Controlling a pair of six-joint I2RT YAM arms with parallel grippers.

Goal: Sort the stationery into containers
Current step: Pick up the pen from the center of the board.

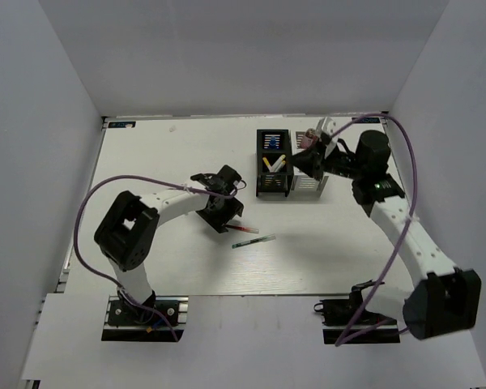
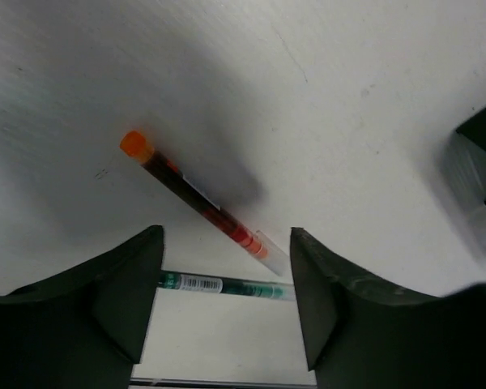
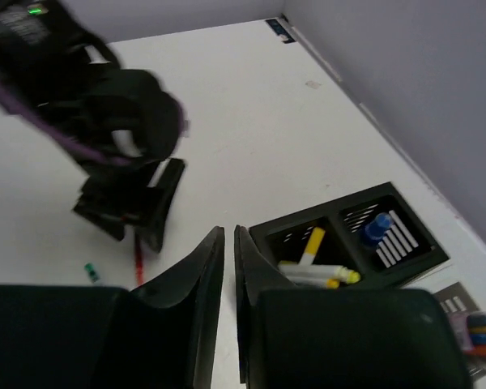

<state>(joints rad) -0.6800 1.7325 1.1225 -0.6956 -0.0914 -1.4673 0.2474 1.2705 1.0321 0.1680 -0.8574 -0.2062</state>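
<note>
Left pincer [image 2: 227, 267] apart over red pen [image 2: 196, 197], right pincer [image 3: 229, 243] together, orange cap [image 2: 135, 144] wrist-view only

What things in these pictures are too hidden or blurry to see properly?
1. White-grey organiser: top view, the right gripper covers much of it; right wrist view, the corner cuts it off and what is inside is blurred.
2. Green pen: left wrist view, both ends hide behind the fingers of the left gripper.
3. Blue-capped bottle: right wrist view, only the cap shows; the black organiser hides the rest.
</note>
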